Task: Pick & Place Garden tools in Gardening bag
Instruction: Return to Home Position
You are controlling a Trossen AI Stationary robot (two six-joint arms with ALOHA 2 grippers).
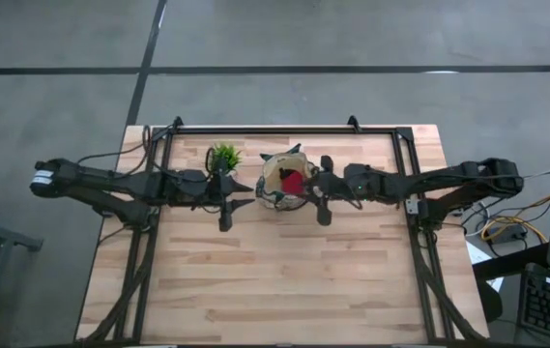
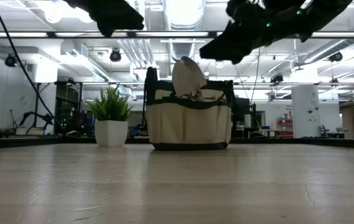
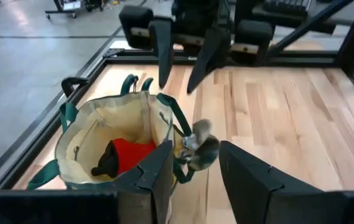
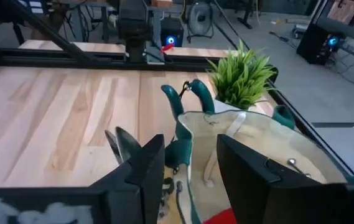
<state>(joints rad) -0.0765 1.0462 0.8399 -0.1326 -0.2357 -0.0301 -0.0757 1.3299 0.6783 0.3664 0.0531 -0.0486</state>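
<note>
From above, nothing lay loose on the desk [image 1: 284, 280]. The gardening bag [image 1: 284, 184] sat near the back rail [image 1: 284, 130], between the left pincer [image 1: 228, 190] and the right pincer [image 1: 322, 188], both partly open and empty. Low view: a trowel blade [image 2: 188, 77] poked out of the bag, with the potted plant [image 2: 111, 113] just beside it. The left wrist view showed the red item [image 3: 133, 153] inside, plus a grey blur [image 3: 200, 148] at the rim, maybe shears. The right wrist view added nothing new. Looked basically done, only homing left. Plenty of bare wood up front, though the plant crowded the left arm.
</note>
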